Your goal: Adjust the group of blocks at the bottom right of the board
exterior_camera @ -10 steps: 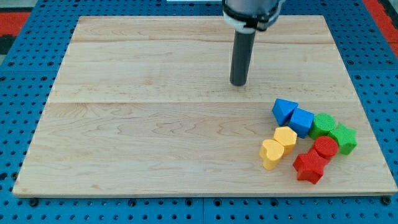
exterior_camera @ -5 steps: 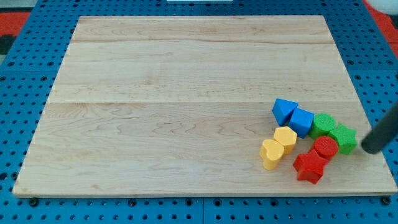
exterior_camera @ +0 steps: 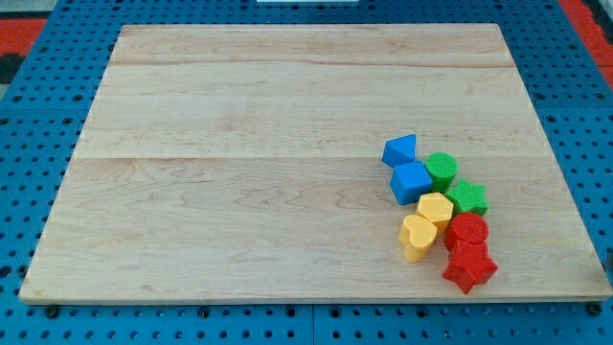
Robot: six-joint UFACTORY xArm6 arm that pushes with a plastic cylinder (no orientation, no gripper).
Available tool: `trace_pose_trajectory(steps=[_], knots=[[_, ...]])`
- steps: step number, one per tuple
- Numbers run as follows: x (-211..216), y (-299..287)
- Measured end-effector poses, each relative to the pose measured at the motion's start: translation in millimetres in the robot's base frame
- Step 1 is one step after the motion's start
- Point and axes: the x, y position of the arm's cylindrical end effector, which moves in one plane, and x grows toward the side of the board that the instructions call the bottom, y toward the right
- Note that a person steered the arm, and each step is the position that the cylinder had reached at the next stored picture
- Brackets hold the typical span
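A tight group of blocks sits at the bottom right of the wooden board [exterior_camera: 239, 192]. A blue triangle [exterior_camera: 400, 150] is at its top left, with a blue cube [exterior_camera: 411, 181] just below it. A green cylinder [exterior_camera: 442, 170] and a green star [exterior_camera: 466, 197] lie on the right side. A yellow hexagon [exterior_camera: 436, 208] and a yellow heart [exterior_camera: 417, 237] sit lower left. A red cylinder [exterior_camera: 467, 231] and a red star [exterior_camera: 469, 265] are at the bottom. My tip does not show in the view.
The board lies on a blue pegboard table [exterior_camera: 38, 144]. A red surface [exterior_camera: 589, 19] shows at the view's top corners.
The rod went from the top middle to the group's right side, then out of view. The blue, green and red blocks shifted left and packed against the yellow ones.
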Motion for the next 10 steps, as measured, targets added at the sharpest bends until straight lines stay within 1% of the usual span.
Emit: trace_pose_trajectory(steps=[1, 2, 3, 4, 5, 6, 7, 8, 10], knots=[[3, -6], [3, -62], [4, -148], [-34, -223], [-77, -235], [-66, -258], [-30, -301], [3, -315], [3, -307]])
